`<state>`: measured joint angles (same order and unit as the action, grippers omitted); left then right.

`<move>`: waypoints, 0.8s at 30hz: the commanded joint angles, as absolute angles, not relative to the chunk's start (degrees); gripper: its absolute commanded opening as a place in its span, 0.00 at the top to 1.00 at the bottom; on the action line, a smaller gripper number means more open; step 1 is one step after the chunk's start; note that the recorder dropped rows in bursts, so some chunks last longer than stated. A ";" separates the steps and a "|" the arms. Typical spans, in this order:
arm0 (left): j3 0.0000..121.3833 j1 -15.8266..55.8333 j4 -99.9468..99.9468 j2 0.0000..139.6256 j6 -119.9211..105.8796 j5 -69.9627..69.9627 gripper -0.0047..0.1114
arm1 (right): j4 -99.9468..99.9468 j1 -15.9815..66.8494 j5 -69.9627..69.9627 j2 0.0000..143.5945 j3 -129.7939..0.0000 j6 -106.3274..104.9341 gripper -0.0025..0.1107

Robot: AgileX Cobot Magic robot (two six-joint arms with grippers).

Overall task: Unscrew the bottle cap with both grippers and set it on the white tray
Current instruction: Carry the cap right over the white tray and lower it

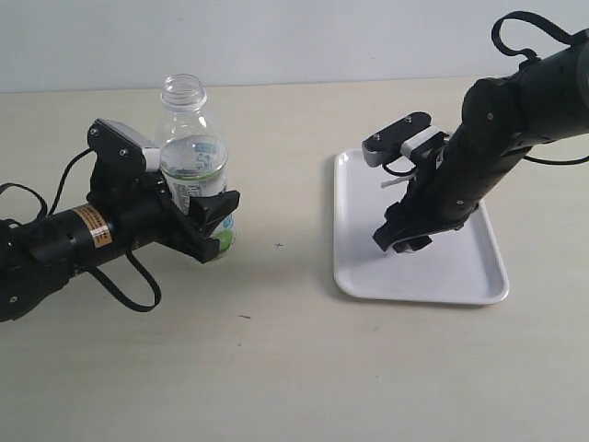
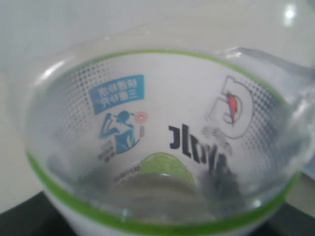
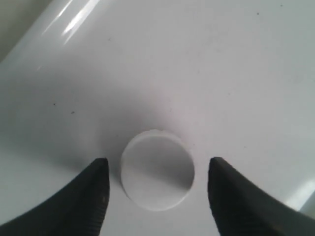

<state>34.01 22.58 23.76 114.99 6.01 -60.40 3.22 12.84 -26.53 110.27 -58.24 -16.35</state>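
White plastic on white plastic: the bottle cap (image 3: 156, 169) sits flat on the white tray (image 1: 460, 276), between the fingers of the right gripper (image 1: 402, 241), whose jaws stand apart with a gap on each side of it (so nothing is held there). The bottle (image 1: 191, 138) is upright on the desk (image 1: 304, 368), well apart from the tray, its neck bare and its labelled body clamped in the left gripper (image 1: 198, 221). Unscrewing and placing look done; only drawing the arms away seems left. Count: one cap, one bottle, one tray, two grippers.
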 commanded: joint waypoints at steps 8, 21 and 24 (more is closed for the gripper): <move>34.03 22.77 23.39 115.39 9.74 -62.04 0.96 | 4.77 12.69 -22.29 109.44 -57.99 -14.92 0.36; 34.18 22.77 24.88 116.70 9.01 -63.32 0.77 | 4.18 12.69 -22.28 108.94 -57.99 -15.08 0.36; 34.18 22.77 24.88 116.70 9.01 -64.44 0.56 | 4.19 12.69 -22.50 108.20 -57.99 -15.08 0.36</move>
